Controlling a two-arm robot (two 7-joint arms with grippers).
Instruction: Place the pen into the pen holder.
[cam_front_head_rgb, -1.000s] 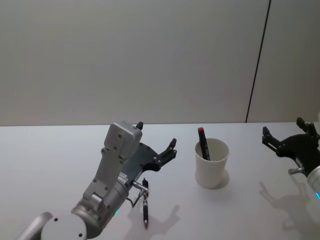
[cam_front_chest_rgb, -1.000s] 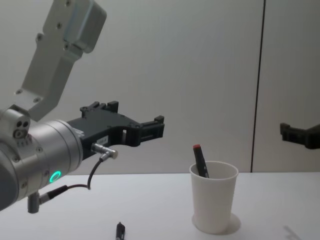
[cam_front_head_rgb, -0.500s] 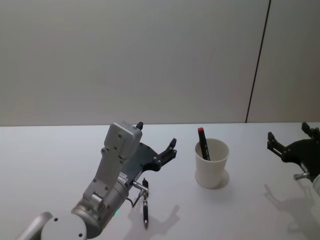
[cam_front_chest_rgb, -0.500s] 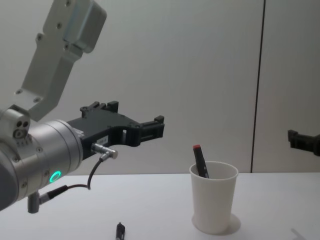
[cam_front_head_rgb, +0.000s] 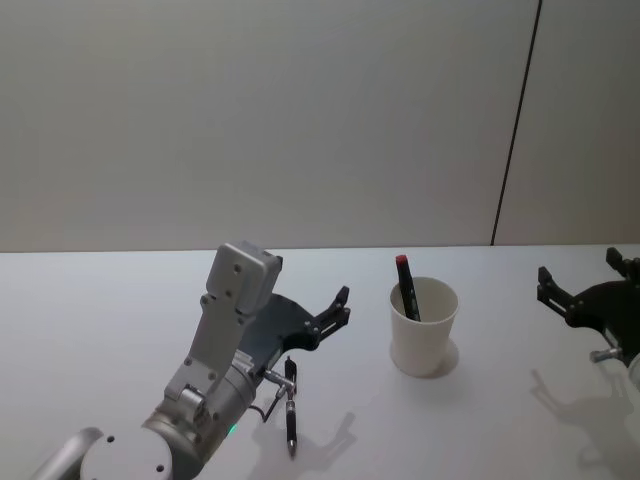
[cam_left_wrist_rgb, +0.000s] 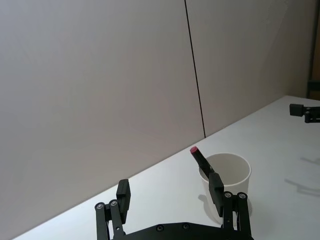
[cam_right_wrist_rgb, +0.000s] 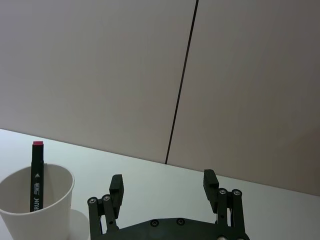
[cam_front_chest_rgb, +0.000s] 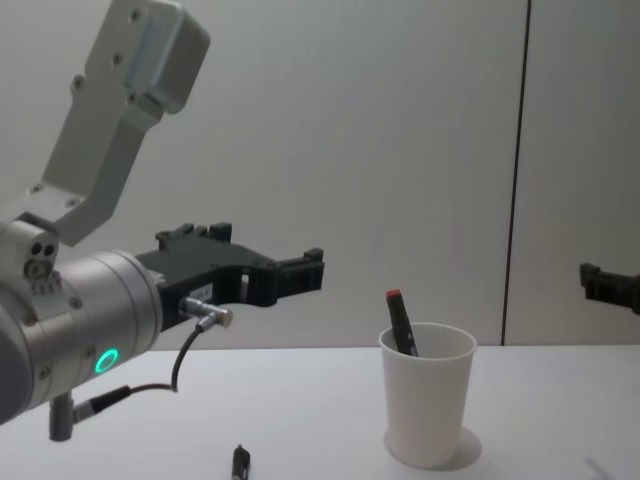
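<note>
The pen holder, a white paper cup, stands upright right of the table's middle, also in the chest view. A black marker with a red cap leans inside it, its top above the rim. A black pen lies flat on the table below my left wrist; its tip shows low in the chest view. My left gripper hovers open and empty left of the cup, above that pen. Its right finger overlaps the cup in the left wrist view. My right gripper is open and empty, far right of the cup.
The white table runs back to a plain grey wall with a dark vertical seam. A cable and metal plug hang from my left wrist just above the lying pen.
My right gripper has pulled away from the cup toward the right edge. My left gripper has dipped slightly. The cup, marker and lying pen have not moved.
</note>
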